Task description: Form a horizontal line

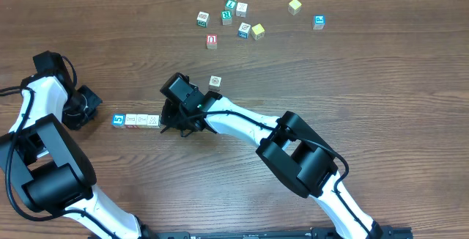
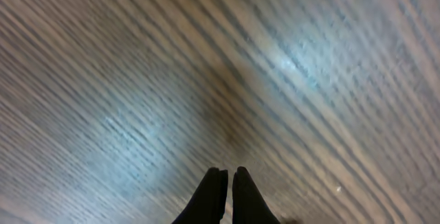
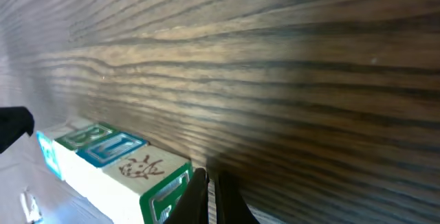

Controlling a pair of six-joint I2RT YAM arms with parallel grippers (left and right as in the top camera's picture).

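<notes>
Sitting pressed together beside the horizontal line (image 3: 113, 148), the right tool (image 3: 208, 198) shows only cropped fingertips.

Desk (image 1: 366, 70): dark wood-grain surface, smooth, low sheen; pale glare patches show in the left wrist view. horizontal line (image 1: 136, 120), left of frame centre: wooden cubes, pale bare-looking sides, printed blue and green faces, matt. arm shells (image 1: 245, 127): white plastic, slightly glossy; joints black, matt. left pincer (image 2: 229, 183) and right pincer (image 3: 208, 186): black, matt, material not determinable.
</notes>
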